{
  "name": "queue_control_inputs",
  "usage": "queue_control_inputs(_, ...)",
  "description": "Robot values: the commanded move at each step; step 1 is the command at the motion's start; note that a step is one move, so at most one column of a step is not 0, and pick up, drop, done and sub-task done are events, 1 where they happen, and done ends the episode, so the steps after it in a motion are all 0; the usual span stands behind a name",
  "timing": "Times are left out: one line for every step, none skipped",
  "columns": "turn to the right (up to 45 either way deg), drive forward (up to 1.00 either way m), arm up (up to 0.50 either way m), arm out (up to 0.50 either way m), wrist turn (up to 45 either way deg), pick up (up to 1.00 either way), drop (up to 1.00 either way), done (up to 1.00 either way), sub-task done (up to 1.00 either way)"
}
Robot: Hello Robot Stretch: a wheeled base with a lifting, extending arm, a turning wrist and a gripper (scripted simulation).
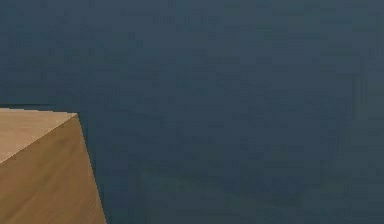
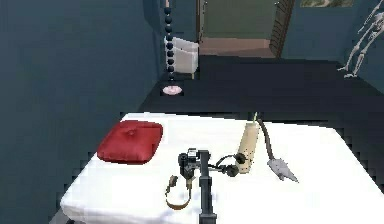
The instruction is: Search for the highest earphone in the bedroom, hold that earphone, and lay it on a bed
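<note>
White bed (image 2: 330, 170) beneath the hand (image 2: 185, 165), red pillow (image 2: 131, 141) nearby; hand's load, if any, unclear.

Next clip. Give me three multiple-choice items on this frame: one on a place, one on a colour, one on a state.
1. Where is the red cushion? A. on the floor B. on the white bed C. on a shelf
2. What colour is the wall in the forward view? A. white B. yellow C. dark blue
3. How is the tan bat-shaped stick placed? A. lying flat on the bed B. standing upright C. leaning on a wall
Answers: 1 B, it rests on the white cover; 2 C, that wall is dark blue; 3 A, its whole length lies along the bed.
</note>
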Motion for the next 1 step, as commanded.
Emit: queue_control_inputs(0.0,0.0,0.0,0.0,0.0,0.0,1.0,0.0,0.0)
